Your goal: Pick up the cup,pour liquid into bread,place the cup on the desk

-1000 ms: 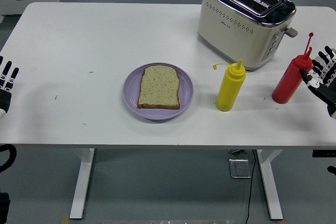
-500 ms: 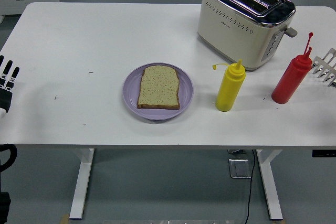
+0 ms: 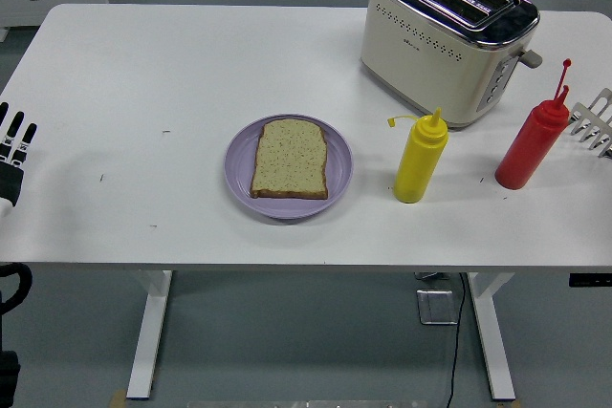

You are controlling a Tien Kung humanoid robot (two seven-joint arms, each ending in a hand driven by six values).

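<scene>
- Left hand (image 3: pixel 13 145) sits at the picture's nine o'clock edge — fingers straight, pointing toward twelve o'clock, holding nothing.
- Right hand (image 3: pixel 596 122) is out of view past the three o'clock edge, grasping nothing.

One toaster (image 3: pixel 449 37), one plate (image 3: pixel 239 161), one bread slice (image 3: pixel 290 159), two squeeze bottles (image 3: pixel 420 158)

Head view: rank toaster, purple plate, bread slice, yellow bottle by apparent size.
1. Cream and chrome toaster
2. Round purple plate
3. Speckled bread slice
4. Yellow squeeze bottle
The toaster stands farther back, so its lead is safe.
</scene>
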